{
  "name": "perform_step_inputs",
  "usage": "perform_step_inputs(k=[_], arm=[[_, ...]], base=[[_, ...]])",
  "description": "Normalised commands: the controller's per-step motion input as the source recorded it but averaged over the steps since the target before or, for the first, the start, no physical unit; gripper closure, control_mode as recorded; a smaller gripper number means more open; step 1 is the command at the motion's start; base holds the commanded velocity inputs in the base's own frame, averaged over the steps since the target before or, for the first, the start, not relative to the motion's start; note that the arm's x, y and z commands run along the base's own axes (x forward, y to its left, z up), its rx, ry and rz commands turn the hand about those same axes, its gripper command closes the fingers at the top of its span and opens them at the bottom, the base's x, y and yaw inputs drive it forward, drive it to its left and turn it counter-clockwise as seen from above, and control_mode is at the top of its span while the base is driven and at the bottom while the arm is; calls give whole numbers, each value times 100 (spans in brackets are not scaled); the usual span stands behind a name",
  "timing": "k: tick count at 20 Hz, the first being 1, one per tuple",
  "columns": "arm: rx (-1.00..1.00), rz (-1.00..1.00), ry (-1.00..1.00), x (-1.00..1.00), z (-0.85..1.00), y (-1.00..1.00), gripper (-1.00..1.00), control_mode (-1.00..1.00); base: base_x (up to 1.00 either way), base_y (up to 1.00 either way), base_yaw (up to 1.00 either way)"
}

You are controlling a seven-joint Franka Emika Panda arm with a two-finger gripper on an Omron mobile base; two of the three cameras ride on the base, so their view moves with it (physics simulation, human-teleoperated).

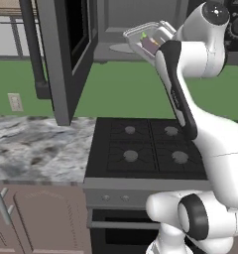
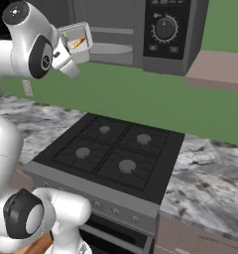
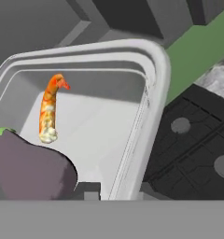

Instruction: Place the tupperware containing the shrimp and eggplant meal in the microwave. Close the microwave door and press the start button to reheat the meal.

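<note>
End effector [image 3: 115, 192] grips the tupperware [image 3: 153, 65] — raised at the microwave [image 2: 141, 34] mouth.

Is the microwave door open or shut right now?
Open. The door is swung out to the left, and the grey cavity with its pale turntable is exposed.

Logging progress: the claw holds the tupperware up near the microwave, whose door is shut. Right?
Not quite. The microwave door is swung open, as the left base view shows; the cavity and turntable are exposed. The claw does hold the tupperware up near the microwave.
</note>
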Motion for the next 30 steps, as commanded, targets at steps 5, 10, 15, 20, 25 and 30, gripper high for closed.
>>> perform_step_inputs(k=[5,10,15,20,25,30], arm=[[0,0,-6,49,10,-4,100,-100],[0,0,-7,59,0,-7,100,-100],[0,0,-1,39,3,-20,100,-100],[0,0,8,37,24,-14,100,-100],[0,0,10,50,5,-4,100,-100],[0,0,8,53,0,-8,100,-100]], base=[[0,0,0],[0,0,0],[0,0,0],[0,0,0],[0,0,0],[0,0,0]])
